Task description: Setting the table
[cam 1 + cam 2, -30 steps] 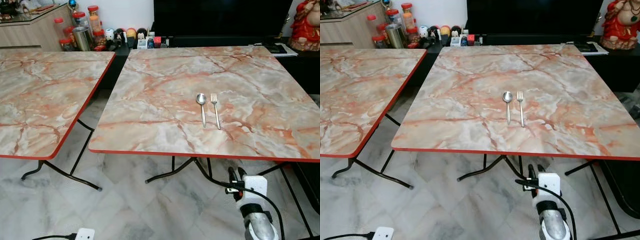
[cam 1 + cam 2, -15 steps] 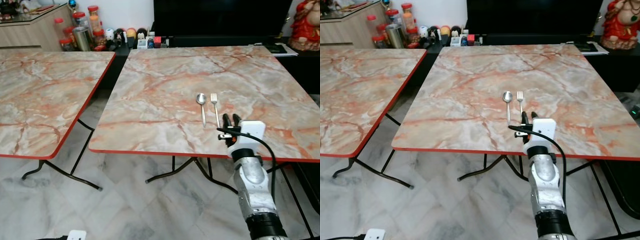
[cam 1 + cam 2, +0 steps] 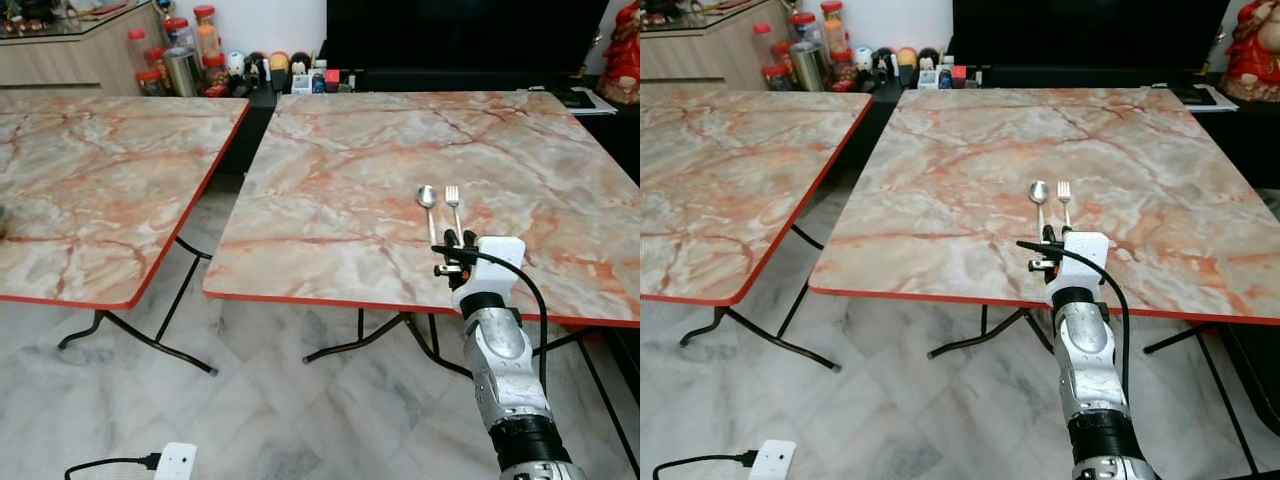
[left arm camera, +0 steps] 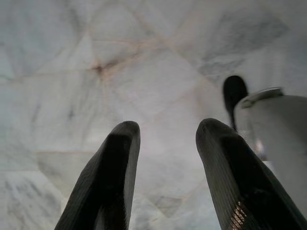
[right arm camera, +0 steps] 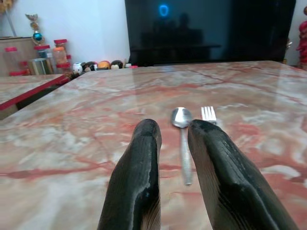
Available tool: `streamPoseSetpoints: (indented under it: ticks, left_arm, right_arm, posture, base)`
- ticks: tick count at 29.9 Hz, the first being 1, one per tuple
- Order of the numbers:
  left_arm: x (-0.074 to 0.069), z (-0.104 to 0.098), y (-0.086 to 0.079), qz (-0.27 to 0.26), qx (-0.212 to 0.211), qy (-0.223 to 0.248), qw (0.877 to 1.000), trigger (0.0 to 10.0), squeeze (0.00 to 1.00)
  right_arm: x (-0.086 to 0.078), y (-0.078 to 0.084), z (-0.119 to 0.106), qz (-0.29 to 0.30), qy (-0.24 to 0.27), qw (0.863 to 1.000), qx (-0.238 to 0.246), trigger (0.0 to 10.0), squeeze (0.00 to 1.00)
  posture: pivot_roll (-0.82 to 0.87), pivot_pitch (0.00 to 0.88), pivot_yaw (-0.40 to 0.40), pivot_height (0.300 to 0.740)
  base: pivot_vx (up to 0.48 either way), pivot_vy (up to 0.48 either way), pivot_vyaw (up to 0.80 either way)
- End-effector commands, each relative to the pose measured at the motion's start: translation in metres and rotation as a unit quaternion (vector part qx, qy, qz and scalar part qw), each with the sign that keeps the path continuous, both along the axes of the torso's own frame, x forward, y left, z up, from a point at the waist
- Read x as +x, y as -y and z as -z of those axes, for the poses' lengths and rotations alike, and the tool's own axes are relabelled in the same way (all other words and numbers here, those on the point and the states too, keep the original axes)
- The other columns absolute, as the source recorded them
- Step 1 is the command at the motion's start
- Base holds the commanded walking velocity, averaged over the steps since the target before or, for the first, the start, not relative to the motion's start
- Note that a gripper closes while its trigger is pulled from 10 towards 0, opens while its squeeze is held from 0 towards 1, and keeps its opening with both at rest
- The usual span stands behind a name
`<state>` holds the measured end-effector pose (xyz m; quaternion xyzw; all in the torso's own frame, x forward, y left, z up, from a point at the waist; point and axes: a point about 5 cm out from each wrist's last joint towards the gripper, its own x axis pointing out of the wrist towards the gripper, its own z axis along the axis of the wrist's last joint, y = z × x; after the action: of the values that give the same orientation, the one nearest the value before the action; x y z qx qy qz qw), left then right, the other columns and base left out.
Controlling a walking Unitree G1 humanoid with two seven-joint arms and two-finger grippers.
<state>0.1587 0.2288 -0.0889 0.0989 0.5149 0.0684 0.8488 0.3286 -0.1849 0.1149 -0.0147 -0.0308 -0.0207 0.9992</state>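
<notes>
Second marble-pattern table on the left, nothing on its visible top. Left gripper hangs idle, pointing down at the tiled floor; fingers parted a moderate gap, nothing between them. A white plug box with black cable lies on the floor near that side.

Main table, red-edged, holds the two task items. Spoon and fork lie side by side, parallel, bowl and tines aimed at the far edge, handles toward the near edge. Spoon left, fork right, just beside each other and not touching. They sit about midway between the table's left and right sides, nearer the near edge than the far one. The neat pairing reads as a laid place setting for someone seated at the near edge, my judgement.

Right gripper is raised over the near edge, right at the handle ends of the cutlery. Wrist view: fingers slightly apart, holding nothing, spoon handle lined up in the gap ahead. The level aim along the table top suggests it is set to pinch or nudge the spoon handle; which of the two can't be settled from here.

Far edge: dark TV unit; jars and small figures stand behind, off the table.
</notes>
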Motion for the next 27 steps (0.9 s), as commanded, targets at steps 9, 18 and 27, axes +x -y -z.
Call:
streamPoseSetpoints:
  ticks: [9, 18, 27]
  left_arm:
    - [-0.014, 0.001, -0.015, 0.002, 0.012, -0.015, 1.000, 10.0, 0.00]
    - [-0.017, 0.006, -0.001, 0.003, -0.015, -0.009, 1.000, 10.0, 0.00]
    - [-0.017, 0.009, 0.014, 0.001, -0.010, -0.010, 1.000, 10.0, 0.00]
  right_arm:
    - [0.005, -0.001, 0.000, 0.006, -0.014, 1.000, 0.017, 10.0, 0.00]
    - [0.007, -0.004, -0.003, 0.004, -0.006, 1.000, 0.027, 10.0, 0.00]
    - [0.008, -0.013, -0.009, -0.031, 0.012, 0.999, 0.008, 10.0, 0.00]
  posture:
    - [-0.04, 0.000, 0.046, 0.740]
    - [-0.04, 0.000, 0.046, 0.740]
    - [-0.04, 0.000, 0.044, 0.740]
  base:
    - [0.224, 0.062, -0.44]
    - [0.100, 0.000, -0.22]
    - [0.000, 0.000, 0.11]
